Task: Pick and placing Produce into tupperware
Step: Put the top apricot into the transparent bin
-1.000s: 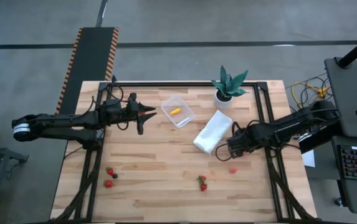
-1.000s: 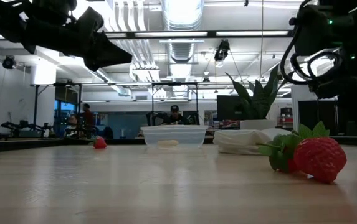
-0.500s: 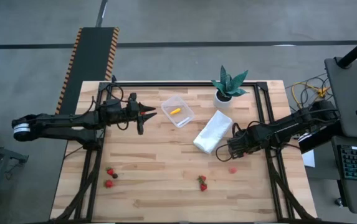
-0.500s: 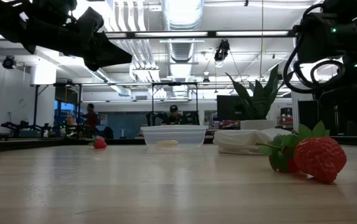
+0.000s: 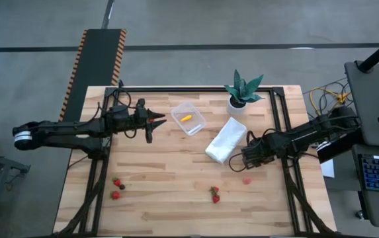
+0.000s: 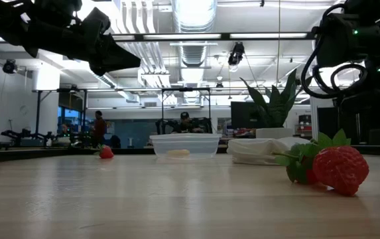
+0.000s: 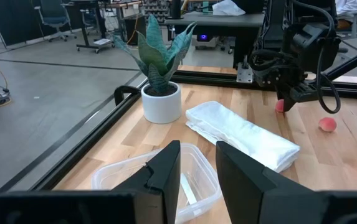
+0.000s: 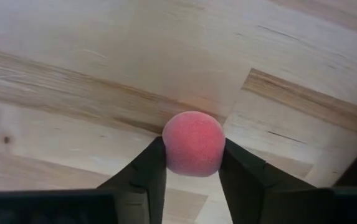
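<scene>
i'm seeing the right gripper (image 8: 192, 163) down at the table (image 5: 176, 165), near the right edge just past the white cloth (image 5: 227, 140). its two fingers (image 8: 147, 171) are pressing on both sides of a small round pink fruit (image 8: 193, 142), so it's clenched on that piece, which is sitting on or just above the wood; can't tell which. in the left wrist view the same gripper (image 7: 285, 106) is pointing down with the pink piece at its tips, and another pink piece (image 7: 328, 124) is lying on the wood near it.

the left gripper (image 5: 157, 121) is hanging above the table, just beside the clear tub (image 5: 188, 118) on its left. fingers (image 7: 166, 171) are standing narrowly apart w/ nothing visible between them; not grasping anything i can see.

the tub is sitting near the back middle of the table, w/ one yellow-orange piece (image 5: 186, 118) inside. potted plant (image 5: 241, 92) is standing behind the cloth.

remaining produce on the wood: two red berries (image 5: 116, 188) w/ a darker bit at front left, and a red pair w/ green tops (image 5: 214, 194) front centre, well apart from the tub. low view is showing one big strawberry (image 6: 339, 168) close up and a far one (image 6: 106, 153) left of the tub (image 6: 185, 144).
</scene>
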Controlling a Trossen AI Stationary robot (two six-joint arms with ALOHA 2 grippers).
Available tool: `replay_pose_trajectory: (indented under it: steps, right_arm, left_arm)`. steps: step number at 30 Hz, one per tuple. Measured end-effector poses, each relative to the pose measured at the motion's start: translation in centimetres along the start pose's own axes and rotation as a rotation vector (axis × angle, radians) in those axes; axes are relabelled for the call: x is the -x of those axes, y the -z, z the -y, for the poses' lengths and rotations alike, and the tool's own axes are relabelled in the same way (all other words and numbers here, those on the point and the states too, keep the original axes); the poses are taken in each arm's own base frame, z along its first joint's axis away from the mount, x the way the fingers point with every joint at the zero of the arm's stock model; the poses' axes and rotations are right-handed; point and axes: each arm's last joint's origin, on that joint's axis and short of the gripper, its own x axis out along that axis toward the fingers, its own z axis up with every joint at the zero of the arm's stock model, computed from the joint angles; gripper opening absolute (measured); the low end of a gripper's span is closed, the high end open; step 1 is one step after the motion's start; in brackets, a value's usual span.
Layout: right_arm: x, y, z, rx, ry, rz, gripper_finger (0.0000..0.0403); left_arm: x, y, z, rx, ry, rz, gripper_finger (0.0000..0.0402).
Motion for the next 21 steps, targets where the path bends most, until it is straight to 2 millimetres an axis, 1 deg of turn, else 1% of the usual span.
replay_pose_trajectory:
  steps: [7, 15, 21]
  right_arm:
    - [0.4, 0.0, 0.0, 0.032, -0.021, 0.003, 0.0123]
    - [2.6, 0.2, -0.1, 0.121, -0.151, 0.052, 0.0118]
    - [4.5, 0.3, 0.0, 0.164, -0.328, 0.141, 0.0119]
  left_arm:
    - [0.0, 0.0, 0.0, 0.000, 0.001, 0.000, 0.0088]
    - [0.0, 0.0, 0.0, 0.000, 0.003, 0.004, 0.0088]
    - [0.0, 0.0, 0.0, 0.000, 0.002, 0.004, 0.0088]
